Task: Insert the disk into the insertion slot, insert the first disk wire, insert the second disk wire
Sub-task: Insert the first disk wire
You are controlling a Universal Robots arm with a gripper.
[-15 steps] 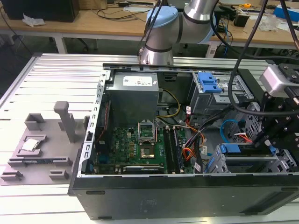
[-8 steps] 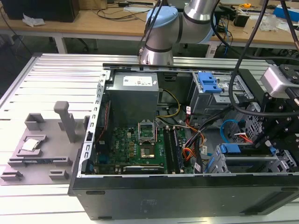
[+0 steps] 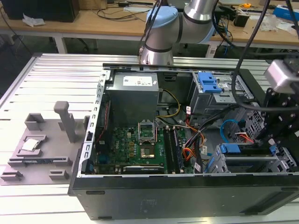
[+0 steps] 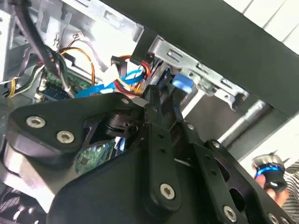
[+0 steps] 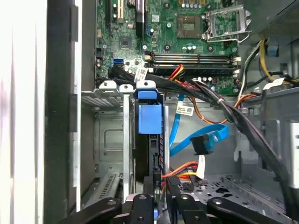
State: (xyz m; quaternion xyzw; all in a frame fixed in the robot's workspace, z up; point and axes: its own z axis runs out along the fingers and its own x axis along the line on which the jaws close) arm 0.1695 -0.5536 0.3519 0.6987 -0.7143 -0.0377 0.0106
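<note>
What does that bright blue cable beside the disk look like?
The blue cable is slim, smooth and flat, like shiny plastic. In the first wrist view it comes out from behind a black wire bundle, drops beside the disk, bends back in a loop and ends in a small dark plug. The plug seems to hang loose, not plugged in.

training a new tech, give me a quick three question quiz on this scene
1. True or false: the silver-grey hard drive in its blue plastic caddy sits inside the grey sheet-metal drive bay.
2. The plug of the smooth bright blue cable is: A in the drive, B loose beside it, C outside the case.
3. What colour is the latch on the taller metal cage?
Key: 1 true; 2 B; 3 blue.
</note>
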